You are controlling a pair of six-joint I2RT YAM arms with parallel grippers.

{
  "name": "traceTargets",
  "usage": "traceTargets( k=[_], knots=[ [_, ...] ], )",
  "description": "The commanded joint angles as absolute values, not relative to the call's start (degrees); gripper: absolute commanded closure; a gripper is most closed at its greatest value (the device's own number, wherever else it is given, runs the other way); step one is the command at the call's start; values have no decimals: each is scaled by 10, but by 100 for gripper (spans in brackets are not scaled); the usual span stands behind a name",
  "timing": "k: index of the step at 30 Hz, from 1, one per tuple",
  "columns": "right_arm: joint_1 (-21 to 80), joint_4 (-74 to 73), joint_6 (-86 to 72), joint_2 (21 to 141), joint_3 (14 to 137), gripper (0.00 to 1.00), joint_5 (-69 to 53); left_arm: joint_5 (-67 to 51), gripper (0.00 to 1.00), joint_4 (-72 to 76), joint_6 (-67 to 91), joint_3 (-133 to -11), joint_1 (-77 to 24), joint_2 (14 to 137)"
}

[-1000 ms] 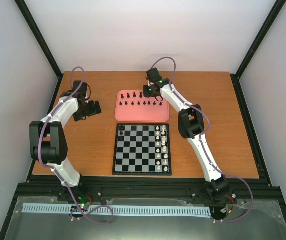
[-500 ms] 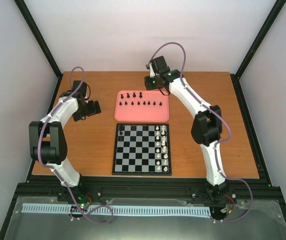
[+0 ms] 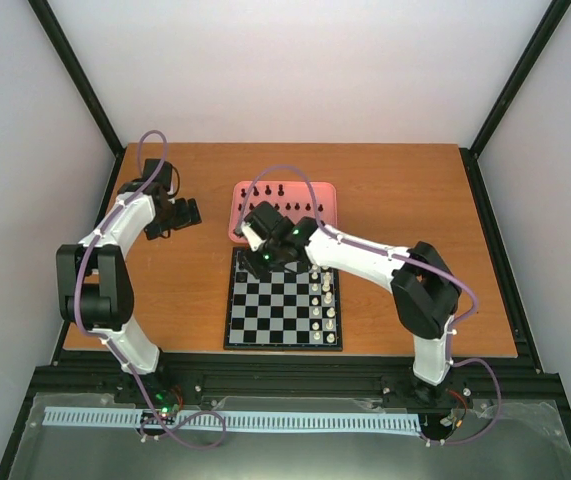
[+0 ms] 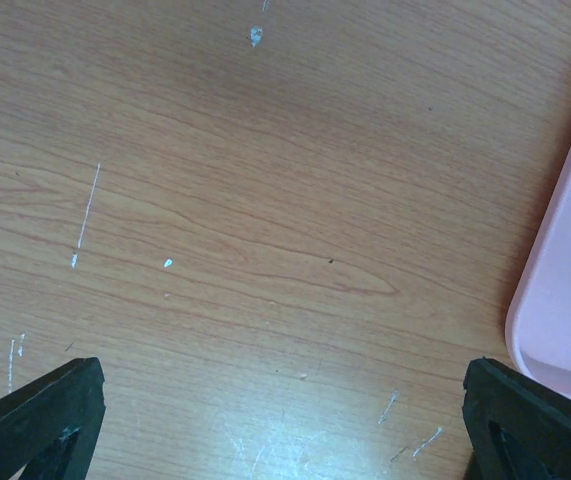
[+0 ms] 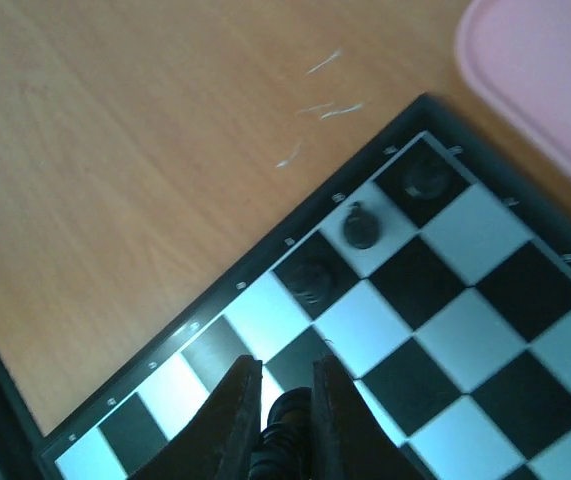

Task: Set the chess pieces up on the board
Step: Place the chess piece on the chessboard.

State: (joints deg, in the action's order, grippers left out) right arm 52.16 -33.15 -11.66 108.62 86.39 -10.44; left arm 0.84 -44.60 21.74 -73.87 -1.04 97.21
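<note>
Grips one black piece (image 5: 287, 415) in the narrow right hand (image 5: 283, 385) over the board's (image 3: 275, 300) far left corner, beside three placed chess pieces (image 5: 360, 225). Shows the rest loose in the pink tray (image 3: 327, 195) (far side). Spreads the left hand (image 4: 283, 380) wide above bench (image 4: 215, 200).

The wooden table (image 3: 415, 200), orange-brown and marked with pale scratches (image 4: 85, 212), carries 2 flat things. A pink rounded-corner tray (image 3: 326, 191) lies toward the far side. The board (image 3: 265, 321) lies just in front of it, nearer the front edge, with a narrow strip of wood between them.
</note>
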Motion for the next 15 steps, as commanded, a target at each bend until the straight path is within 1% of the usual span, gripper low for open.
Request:
traceTargets(
  k=[1,6,15],
  knots=[
    [544,-271,-135,1077,856,97,-115,8,0,-440,215,-739,-10,948],
    [563,-243,-142,1088,834,97,-127,12,0,-437,216,-734,-10,941],
    [574,-220,-132,1127,830,97,-143,11,0,-434,217,-733,-11,941]
  ],
)
